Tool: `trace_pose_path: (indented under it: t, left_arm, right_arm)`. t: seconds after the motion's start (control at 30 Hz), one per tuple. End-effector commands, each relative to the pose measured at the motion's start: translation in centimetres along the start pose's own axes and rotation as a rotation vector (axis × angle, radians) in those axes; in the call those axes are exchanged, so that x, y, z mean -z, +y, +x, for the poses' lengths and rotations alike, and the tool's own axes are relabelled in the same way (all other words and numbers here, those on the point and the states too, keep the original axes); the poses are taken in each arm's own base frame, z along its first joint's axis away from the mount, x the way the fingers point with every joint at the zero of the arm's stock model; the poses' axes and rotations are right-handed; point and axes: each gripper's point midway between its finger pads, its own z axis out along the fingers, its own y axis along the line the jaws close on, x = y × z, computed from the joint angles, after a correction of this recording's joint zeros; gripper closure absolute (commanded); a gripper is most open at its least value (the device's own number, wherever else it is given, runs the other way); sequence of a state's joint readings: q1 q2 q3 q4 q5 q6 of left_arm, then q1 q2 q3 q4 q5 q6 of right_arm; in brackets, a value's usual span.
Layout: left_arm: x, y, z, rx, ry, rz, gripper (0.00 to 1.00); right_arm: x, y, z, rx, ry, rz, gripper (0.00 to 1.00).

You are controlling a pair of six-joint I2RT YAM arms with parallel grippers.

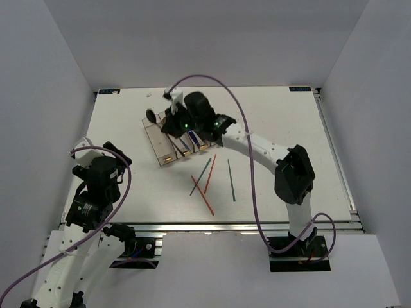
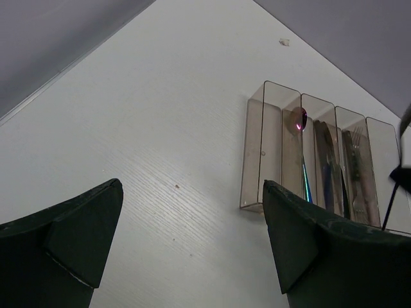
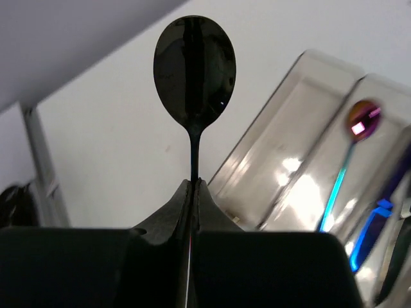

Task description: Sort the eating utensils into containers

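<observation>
Right wrist | right end effector (image 3: 194, 184) grips glossy dark spoon (image 3: 194, 64) | left end effector (image 2: 192, 186) released

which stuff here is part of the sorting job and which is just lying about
Job: dark spoon clamped in the right gripper; four joined bins; iridescent spoon, knives and forks already binned; four chopsticks loose on the table.
Lying about: small white scrap and a brown speck on the table.
</observation>
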State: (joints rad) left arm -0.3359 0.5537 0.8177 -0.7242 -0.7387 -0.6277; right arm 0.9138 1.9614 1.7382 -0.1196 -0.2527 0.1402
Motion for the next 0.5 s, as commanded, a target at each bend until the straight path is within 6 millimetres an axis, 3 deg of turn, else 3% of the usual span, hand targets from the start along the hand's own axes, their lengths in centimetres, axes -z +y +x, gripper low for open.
trace_pose_path:
  t: [0.0, 0.03, 0.13, 0.23, 0.27, 0.47]
  left_arm:
    - [-0.1, -0.4, -0.1, -0.003, -0.001, 0.017, 0.02]
    - [0.0, -0.6, -0.3, 0.001, -0.003, 0.024, 0.02]
    - [-0.2, -0.8, 0.0, -0.006, 0.004, 0.030, 0.02]
    - [-0.3, -0.8, 0.2, -0.017, 0.013, 0.021, 0.02]
    - [-0.4, -0.8, 0.2, -0.019, 0.015, 0.021, 0.02]
    - [-0.7, -1.5, 0.8, -0.042, 0.043, 0.046, 0.02]
  right_arm:
    - [-1.5, -4.3, -1.6, -0.041, -0.031, 0.039, 1.00]
    - [-2.0, -6.0, -2.3, -0.039, -0.055, 0.079, 1.00]
    - [-2.8, -8.4, -4.3, -0.018, -0.136, 0.133, 1.00]
    - [-4.5, -10.9, -3.9, -0.043, -0.167, 0.173, 1.00]
    - [-4.5, -11.4, -5.2, -0.037, -0.192, 0.183, 1.00]
    - [-7.2, -15.4, -2.0, -0.033, -0.171, 0.291, 1.00]
